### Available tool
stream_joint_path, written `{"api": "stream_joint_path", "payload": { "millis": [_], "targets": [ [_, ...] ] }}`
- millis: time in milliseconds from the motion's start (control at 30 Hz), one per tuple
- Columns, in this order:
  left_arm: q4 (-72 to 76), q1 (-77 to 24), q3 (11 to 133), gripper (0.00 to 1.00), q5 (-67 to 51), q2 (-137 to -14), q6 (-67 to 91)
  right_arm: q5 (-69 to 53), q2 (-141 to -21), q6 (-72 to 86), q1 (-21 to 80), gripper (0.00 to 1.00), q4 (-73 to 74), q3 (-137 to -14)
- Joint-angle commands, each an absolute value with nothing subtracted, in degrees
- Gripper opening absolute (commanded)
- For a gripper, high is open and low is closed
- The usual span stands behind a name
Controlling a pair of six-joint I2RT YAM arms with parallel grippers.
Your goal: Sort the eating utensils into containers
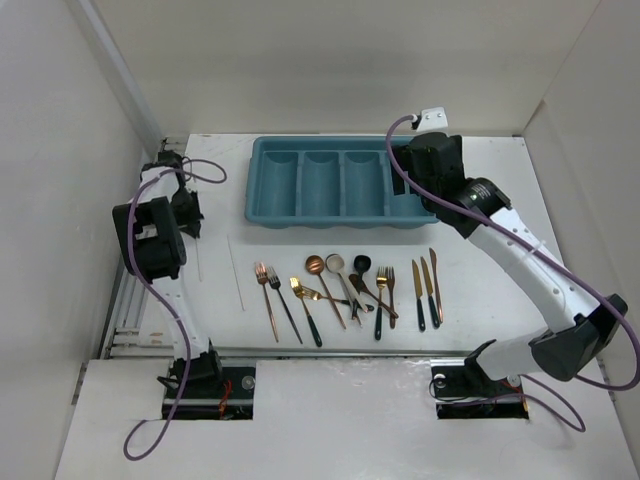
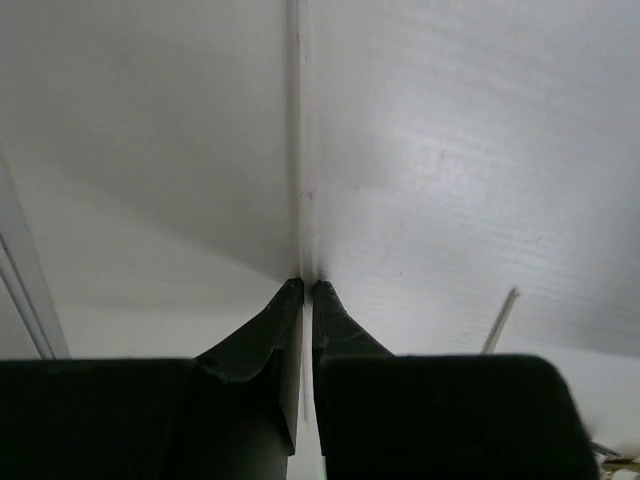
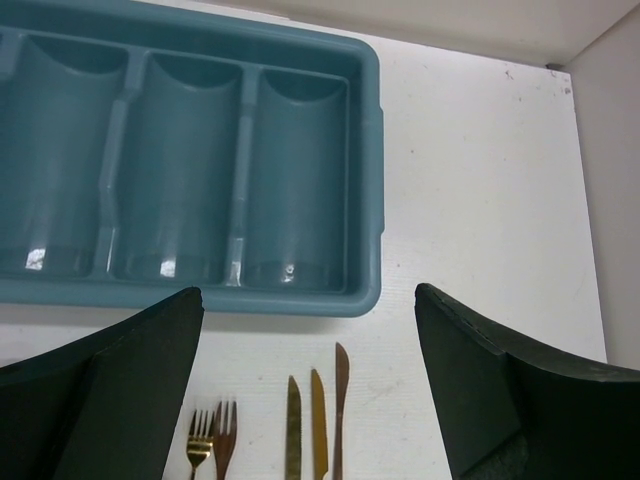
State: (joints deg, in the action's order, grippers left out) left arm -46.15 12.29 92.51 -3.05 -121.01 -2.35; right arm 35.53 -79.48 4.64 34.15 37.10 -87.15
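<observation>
Operator, you are looking at one teal tray (image 1: 262,190) lying at the far side of the counter (image 1: 480,200). The right wrist view is showing three of its compartments (image 3: 295,180), all bare. About a dozen utensils (image 1: 345,290) are lying in a row on the counter, near of the tray. Of these, three knives (image 1: 425,285) are lying side by side at the right end and two forks (image 1: 270,295) at the left end. Two more forks and several spoons (image 1: 335,265) are crossing one another in the middle, and their exact count cannot be told.

Your right end effector (image 3: 308,292) is hovering with its fingers standing wide apart, holding nothing. The tray's right end is lying just far of its tips, and the three knives are lying near of them, between the fingers.

Your left end effector (image 2: 307,290) is sitting at the left of the counter, well apart from the utensils, fingers pressed together. A thin white line (image 2: 303,150) is running from its tips, and it is gripped between them.
</observation>
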Motion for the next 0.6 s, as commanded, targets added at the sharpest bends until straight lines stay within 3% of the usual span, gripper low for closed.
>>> {"api": "stream_joint_path", "payload": {
  "millis": [0, 133, 367, 567],
  "targets": [
    [-46.57, 12.40, 102.18, 0.00, -7.55, -119.11, 0.00, 35.33, -77.87, 4.04, 33.40, 0.91, 33.49, -85.88],
    [-47.81, 8.81, 120.28, 0.00, -12.91, -116.73, 2.19, 33.22, -78.39, 4.04, 33.40, 0.90, 32.26, -84.73],
    [-33.68, -3.06, 116.81, 0.00, -19.16, -111.97, 4.13, 32.43, -78.93, 4.57, 33.40, 0.90, 32.26, -82.62],
    [-25.42, -9.57, 117.33, 0.00, -21.36, -119.78, 9.05, 32.43, -78.93, 5.62, 32.88, 0.90, 35.32, -80.86]
  ]
}}
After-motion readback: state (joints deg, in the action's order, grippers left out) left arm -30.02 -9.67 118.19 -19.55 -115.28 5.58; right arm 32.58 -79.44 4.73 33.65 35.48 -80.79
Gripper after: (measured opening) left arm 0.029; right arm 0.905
